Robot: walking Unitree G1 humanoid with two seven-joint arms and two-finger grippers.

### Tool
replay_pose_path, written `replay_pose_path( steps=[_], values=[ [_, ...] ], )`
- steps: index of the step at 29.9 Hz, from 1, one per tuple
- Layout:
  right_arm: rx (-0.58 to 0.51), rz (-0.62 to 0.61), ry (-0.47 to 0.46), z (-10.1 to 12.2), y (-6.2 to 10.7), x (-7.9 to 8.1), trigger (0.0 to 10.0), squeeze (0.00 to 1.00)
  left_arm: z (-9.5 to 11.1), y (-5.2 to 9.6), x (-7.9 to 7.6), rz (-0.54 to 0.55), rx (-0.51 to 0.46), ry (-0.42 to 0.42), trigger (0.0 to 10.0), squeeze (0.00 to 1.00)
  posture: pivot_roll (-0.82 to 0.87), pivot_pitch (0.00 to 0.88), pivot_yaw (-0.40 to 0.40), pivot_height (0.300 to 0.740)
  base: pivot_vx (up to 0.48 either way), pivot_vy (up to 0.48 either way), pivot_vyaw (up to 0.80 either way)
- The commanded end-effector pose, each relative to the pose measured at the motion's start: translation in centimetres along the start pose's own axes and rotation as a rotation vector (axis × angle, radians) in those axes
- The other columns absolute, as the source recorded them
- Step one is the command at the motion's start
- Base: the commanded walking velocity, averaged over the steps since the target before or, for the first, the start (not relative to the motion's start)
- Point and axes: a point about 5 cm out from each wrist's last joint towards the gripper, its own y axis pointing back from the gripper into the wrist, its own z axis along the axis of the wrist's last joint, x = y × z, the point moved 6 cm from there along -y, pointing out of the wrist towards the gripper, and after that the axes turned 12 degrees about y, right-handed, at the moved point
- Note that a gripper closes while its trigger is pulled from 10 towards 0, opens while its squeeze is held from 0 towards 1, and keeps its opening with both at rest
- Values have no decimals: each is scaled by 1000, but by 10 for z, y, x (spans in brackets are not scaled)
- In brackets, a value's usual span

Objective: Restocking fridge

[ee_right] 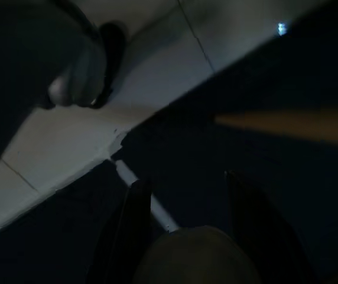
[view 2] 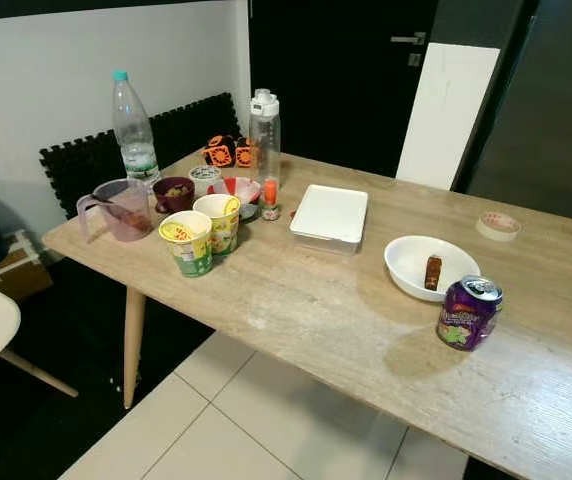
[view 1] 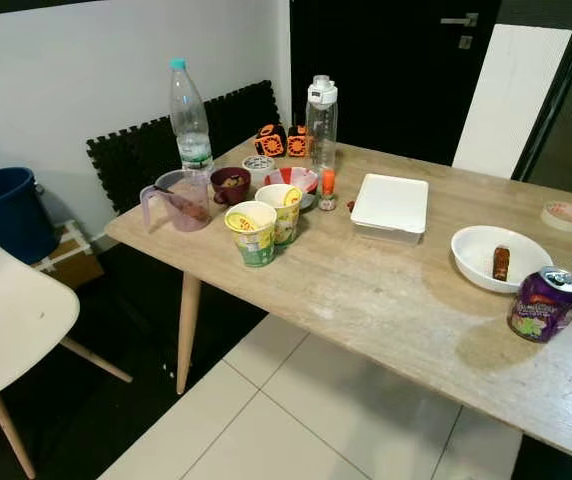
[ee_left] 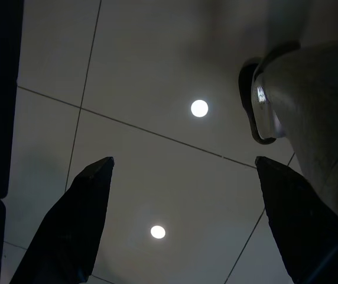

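The left hand (ee_left: 181,225) hangs over floor tiles, fingers spread wide and empty; the right hand (ee_right: 184,207) hangs narrower, empty, below the tabletop (view 1: 386,290).

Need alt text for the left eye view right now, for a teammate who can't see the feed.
A wooden table holds a cluster at its far left: a plastic water bottle, a clear jug, two noodle cups and small bowls. Further right sit a white lidded container, a white bowl with a brown snack, and a purple can.
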Motion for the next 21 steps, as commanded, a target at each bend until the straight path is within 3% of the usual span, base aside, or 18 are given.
replay_pose_path(
  steps=[1,3,6,21],
  values=[
    [10,-33,-46,-5,1,-9,10000,0,-2,-1,-9,-23,10,7,10000,0,-74,0,-6,740,0,0,0],
    [22,-76,-132,-13,2,-18,10000,0,-2,-1,-8,-22,12,10,10000,0,-77,0,-4,740,0,0,0],
    [21,-93,-156,-14,3,-24,10000,0,-3,-1,-7,-18,15,12,10000,0,-77,0,-4,740,0,0,0],
    [21,-88,-116,-7,2,-21,10000,0,-2,-2,-13,-23,23,16,10000,0,-73,0,-15,740,0,0,0]
  ],
)
